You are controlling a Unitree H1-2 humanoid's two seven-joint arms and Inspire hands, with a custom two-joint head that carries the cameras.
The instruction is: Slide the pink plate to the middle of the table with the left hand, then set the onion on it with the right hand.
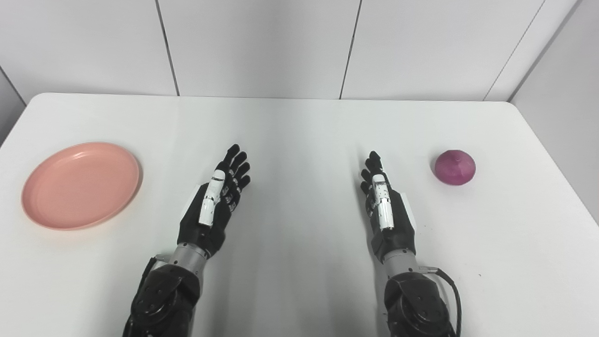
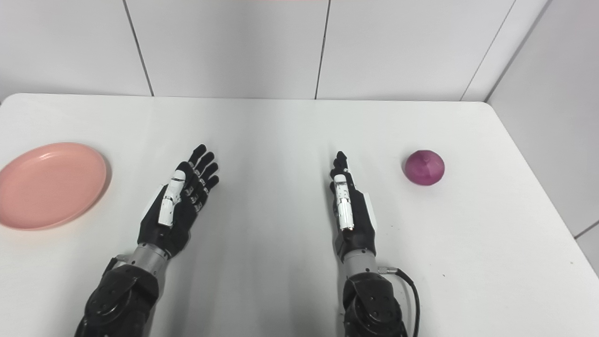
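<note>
On the desk (image 1: pixel 299 126) lie one empty pink plate (image 1: pixel 80 185) and one onion (image 1: pixel 455 167); my left hand (image 1: pixel 216 201) and right hand (image 1: pixel 386 206) are spread, holding nothing.

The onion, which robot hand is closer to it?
The right hand. It rests open on the table just left of the onion, not touching it. The left hand lies farther away, nearer the pink plate.

Pretty plain setup: a white table (image 1: pixel 299 117) with rounded far corners and a slightly glossy top that picks up soft, even light. Behind it runs a white paneled wall (image 1: pixel 257 47) with thin dark seams, and another wall (image 2: pixel 552 117) angles in on the right.
</note>
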